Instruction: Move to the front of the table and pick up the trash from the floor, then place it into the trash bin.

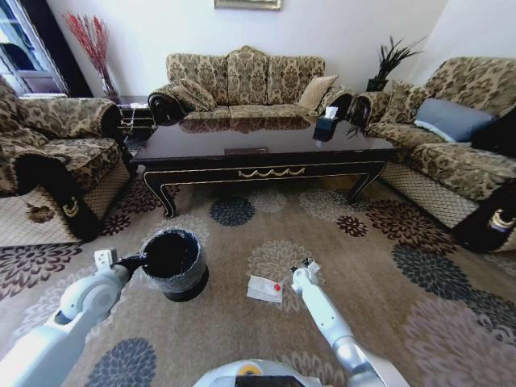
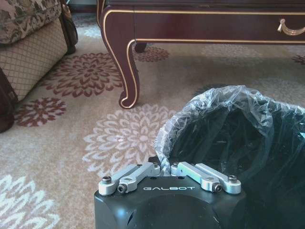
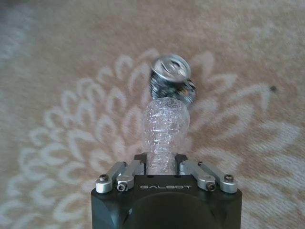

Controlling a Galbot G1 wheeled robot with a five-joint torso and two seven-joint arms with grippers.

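Bottle (image 3: 164,129) in right gripper (image 3: 161,160)

This is a home living room: patterned sofas (image 1: 246,81) ring a long dark table (image 1: 258,149) with gold trim. Flower-medallion carpet (image 1: 387,266) covers the floor, and a potted plant (image 1: 391,60) stands in the corner.

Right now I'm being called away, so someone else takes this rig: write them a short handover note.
Left gripper: shut on the plastic-bag rim of the small round black trash bin, holding it on the flower-patterned carpet in front of the long dark coffee table.
Right gripper: shut on a crumpled clear plastic bottle, above the carpet.
Done: robot at the table front, bottle grasped.
Left: drop the bottle into the bin; the flat white paper square lies between bin and right arm.
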